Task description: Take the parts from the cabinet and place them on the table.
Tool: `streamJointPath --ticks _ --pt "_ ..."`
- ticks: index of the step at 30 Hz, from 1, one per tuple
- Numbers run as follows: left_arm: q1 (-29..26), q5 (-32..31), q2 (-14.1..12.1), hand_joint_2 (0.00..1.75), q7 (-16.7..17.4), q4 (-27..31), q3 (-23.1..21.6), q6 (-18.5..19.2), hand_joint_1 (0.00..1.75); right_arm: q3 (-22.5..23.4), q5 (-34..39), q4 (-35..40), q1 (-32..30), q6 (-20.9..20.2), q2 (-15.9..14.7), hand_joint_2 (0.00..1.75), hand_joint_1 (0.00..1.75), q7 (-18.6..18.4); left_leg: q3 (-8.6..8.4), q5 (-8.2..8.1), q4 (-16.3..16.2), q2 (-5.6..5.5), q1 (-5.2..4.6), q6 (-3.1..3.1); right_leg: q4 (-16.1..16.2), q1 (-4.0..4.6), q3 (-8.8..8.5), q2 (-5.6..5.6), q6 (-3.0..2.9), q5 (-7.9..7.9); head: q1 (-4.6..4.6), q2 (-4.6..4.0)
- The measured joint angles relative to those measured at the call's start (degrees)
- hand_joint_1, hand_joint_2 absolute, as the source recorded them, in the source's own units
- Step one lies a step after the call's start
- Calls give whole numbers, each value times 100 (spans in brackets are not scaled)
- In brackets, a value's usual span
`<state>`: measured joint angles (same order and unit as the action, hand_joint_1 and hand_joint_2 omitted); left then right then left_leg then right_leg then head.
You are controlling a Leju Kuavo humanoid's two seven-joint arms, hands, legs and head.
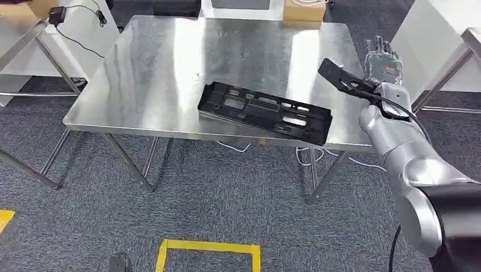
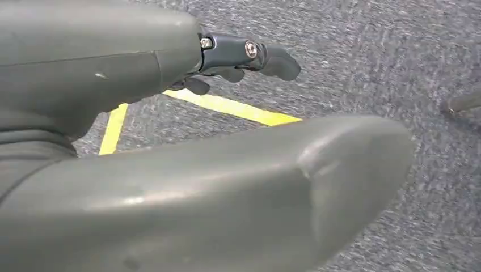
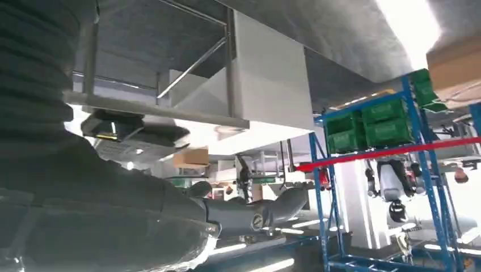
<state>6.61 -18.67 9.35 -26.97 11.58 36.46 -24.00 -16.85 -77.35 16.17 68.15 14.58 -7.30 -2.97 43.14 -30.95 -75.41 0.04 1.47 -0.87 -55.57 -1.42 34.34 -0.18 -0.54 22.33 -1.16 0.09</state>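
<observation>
Right hand (image 1: pixel 383 58) hangs in the air past the table's right edge, at about two o'clock from the part, its translucent fingers pointing up and held apart, with nothing between them. In the right wrist view the same hand (image 3: pixel 249 212) shows a grey thumb stretched out straight, blue metal shelving with green crates (image 3: pixel 380 124) beyond it. The silver right arm (image 1: pixel 397 147) comes in from four o'clock of the head view. The long black plastic part with rectangular cut-outs (image 1: pixel 264 112) lies flat on the rectangular stainless-steel table (image 1: pixel 159 68), close to the near edge, its right end near the table's right corner, apart from the hand. Left hand (image 2: pixel 238 59) hangs over grey carpet (image 2: pixel 397 45) crossed by yellow floor tape (image 2: pixel 238 109); its dark fingers curl a little and grip nothing
</observation>
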Motion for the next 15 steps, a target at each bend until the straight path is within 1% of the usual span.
streamJointPath --ticks 1,2,3,4,5,6,7,8,9,10,11,12,13,14,15 --pt "2 0 -2 0 -2 2 13 0 0 2 0 0 -9 4 -2 175 0 -30 -153 133 105 1 24 -18 -16 -8 65 4 27 -46 -5 2" --pt "3 0 -2 0 -2 2 20 0 0 9 0 0 -13 9 -4 175 0 -70 -402 312 408 3 44 -21 -32 -20 126 10 50 -84 -7 2" --pt "4 0 -4 0 -2 2 22 0 0 20 0 0 -11 20 -9 175 0 -114 -729 465 854 3 60 -20 -62 -34 181 15 92 -112 -2 2" --pt "10 -2 -4 0 -6 2 24 -2 0 28 -15 4 -7 41 -15 175 0 -166 -1090 445 1383 -4 77 -12 -99 -34 221 19 131 -138 -9 2" --pt "18 -2 -4 0 -7 2 24 -2 0 50 -20 7 0 76 -33 175 0 -220 -1261 289 1649 -35 36 0 -102 -2 280 18 187 -176 -5 0" --pt "13 -4 -4 0 -9 2 24 -6 0 63 -33 7 1 105 -39 175 0 -264 -1205 353 1609 -52 16 71 -88 -7 272 8 240 -223 26 2" --pt "5 -9 -4 0 -11 2 26 -7 0 70 -35 4 8 118 -44 175 0 -300 -1176 373 1626 -55 -15 102 -81 -6 268 8 283 -266 24 2" --pt "5 -11 -4 0 -11 2 26 -7 0 83 -48 4 8 127 -42 175 0 -336 -1148 404 1621 -52 -41 150 -45 -5 273 8 355 -322 13 2" --pt "6 -9 -2 0 -11 2 26 -7 0 96 -52 4 -2 133 -53 0 0 -348 -1127 486 1685 -43 -57 224 -4 22 283 15 408 -384 20 2" --pt "17 -11 13 0 -11 0 28 -7 0 109 -57 -2 -4 142 -81 0 0 -363 -1102 605 1758 1 -17 299 -76 2 354 -2 394 -266 24 2" --pt "22 -11 15 0 -13 2 28 -7 0 129 -61 -2 2 155 -116 0 0 -394 -1017 683 1790 -13 -40 377 -316 19 502 5 317 28 48 2" --pt "23 -11 11 0 -11 2 31 -7 0 149 -61 -2 6 173 -133 0 0 -420 -942 751 1788 -5 -52 412 -686 8 625 6 255 321 65 2" --pt "21 -11 11 0 -11 2 33 -6 0 159 -61 -2 -3 192 -142 0 0 -461 -839 828 1786 -1 -62 425 -1179 7 764 8 220 610 70 0" --pt "22 -11 11 0 -11 2 37 -7 0 166 -59 -4 -24 210 -157 0 0 -520 -724 908 1782 2 -74 434 -1664 9 890 9 230 809 72 2" --pt "22 -11 15 0 -11 2 42 -2 0 175 -57 -7 -49 234 -173 0 0 -566 -629 985 1778 4 -81 433 -1947 18 913 11 286 843 72 2"
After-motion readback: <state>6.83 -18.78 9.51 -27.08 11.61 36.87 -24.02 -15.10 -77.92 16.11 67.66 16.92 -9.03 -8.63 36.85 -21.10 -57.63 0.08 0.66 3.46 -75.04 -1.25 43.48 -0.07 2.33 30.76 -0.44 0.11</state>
